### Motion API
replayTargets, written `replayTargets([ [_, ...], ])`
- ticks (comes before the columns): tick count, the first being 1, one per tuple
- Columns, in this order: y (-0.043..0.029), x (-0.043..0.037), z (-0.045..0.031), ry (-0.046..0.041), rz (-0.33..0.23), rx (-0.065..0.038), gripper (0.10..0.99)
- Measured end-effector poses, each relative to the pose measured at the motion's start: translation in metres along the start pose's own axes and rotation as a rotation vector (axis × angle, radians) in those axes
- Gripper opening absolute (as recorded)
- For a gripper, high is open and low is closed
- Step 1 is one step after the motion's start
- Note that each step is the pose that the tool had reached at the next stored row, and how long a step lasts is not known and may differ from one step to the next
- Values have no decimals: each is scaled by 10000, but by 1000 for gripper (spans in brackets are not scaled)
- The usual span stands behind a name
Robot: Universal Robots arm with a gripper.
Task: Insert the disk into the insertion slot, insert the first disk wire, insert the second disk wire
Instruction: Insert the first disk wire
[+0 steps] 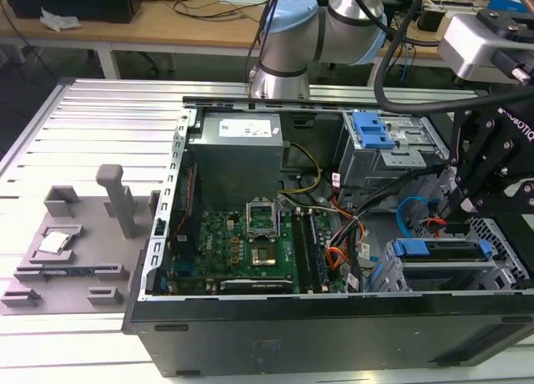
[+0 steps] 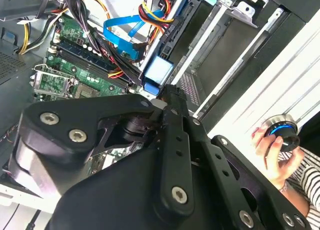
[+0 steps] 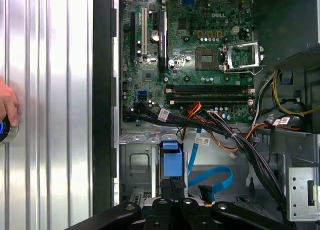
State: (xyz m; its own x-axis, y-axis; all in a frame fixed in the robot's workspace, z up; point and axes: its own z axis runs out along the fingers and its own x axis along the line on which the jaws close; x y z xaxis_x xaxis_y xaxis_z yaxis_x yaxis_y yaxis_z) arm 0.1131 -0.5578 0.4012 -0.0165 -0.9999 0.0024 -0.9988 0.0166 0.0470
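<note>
Exterior view angled down onto computer case [image 1: 292, 334], both wrist views close over motherboard [image 3: 190, 55]

A robotics lab or workshop is indicated. An open computer case [image 1: 334, 334] is laid on a ribbed metal table [image 1: 100, 125], and a robot arm [image 1: 288, 33] is set behind it. A grey parts fixture [image 1: 75, 250] is placed alongside, and wooden benches [image 1: 167, 29] strewn with cables [image 1: 213, 4] are seen behind.

You see the green motherboard [image 1: 238, 242] beside the grey power supply [image 1: 238, 163]. At the exterior view's left, a grey fixture [image 1: 75, 250] sits on the ribbed table [image 1: 92, 125].
</note>
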Motion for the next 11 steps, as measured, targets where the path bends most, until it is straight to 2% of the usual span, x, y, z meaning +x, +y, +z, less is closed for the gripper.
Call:
replayTargets([
  [1,-104,-3,-1,2,-2,-17,106],
  [4,-275,-46,7,8,-2,-75,106],
  [5,-329,-105,22,8,0,-94,106],
  [8,-387,-183,69,10,-1,-118,106],
  [11,-416,-193,129,11,-1,-129,106],
])
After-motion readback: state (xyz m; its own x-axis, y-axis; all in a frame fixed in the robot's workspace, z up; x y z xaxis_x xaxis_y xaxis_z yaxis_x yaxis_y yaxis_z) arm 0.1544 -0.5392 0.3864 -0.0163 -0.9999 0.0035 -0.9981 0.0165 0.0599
